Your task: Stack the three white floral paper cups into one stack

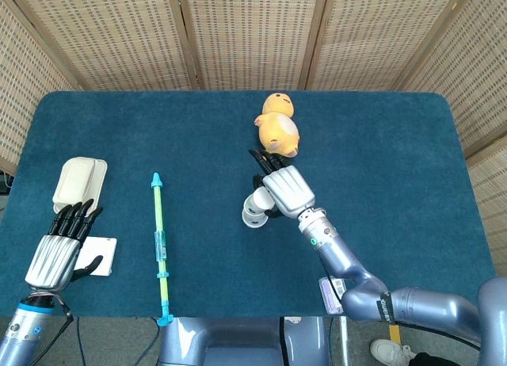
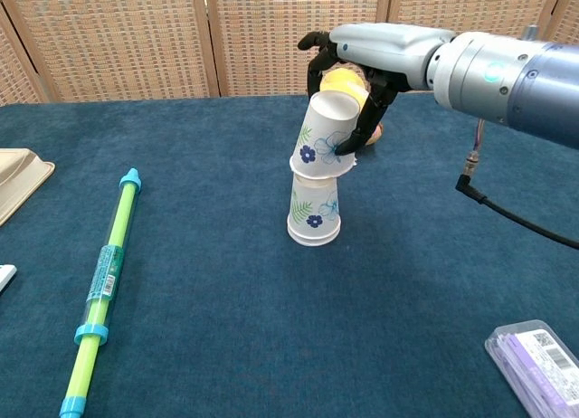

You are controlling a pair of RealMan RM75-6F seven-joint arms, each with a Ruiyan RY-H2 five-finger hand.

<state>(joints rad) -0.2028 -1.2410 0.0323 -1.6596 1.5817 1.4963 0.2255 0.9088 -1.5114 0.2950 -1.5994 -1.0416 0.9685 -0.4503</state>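
Observation:
An upside-down white floral paper cup (image 2: 314,215) (image 1: 252,216) stands mid-table; its bottom rim looks doubled. My right hand (image 2: 362,58) (image 1: 283,188) grips a second floral cup (image 2: 327,136) (image 1: 260,198), mouth down and tilted. That cup's rim sits at the top of the standing cup, just over it. I cannot tell whether the two touch. My left hand (image 1: 57,251) is held up above the front left edge with fingers straight and apart, holding nothing; the chest view does not show it.
A yellow plush duck (image 1: 277,128) (image 2: 344,81) lies behind the cups, partly hidden by my right hand. A green and blue stick (image 1: 160,243) (image 2: 104,273) lies left of centre. A beige lid (image 1: 79,182), a white card (image 1: 99,255) and a purple packet (image 2: 538,364) sit near the edges.

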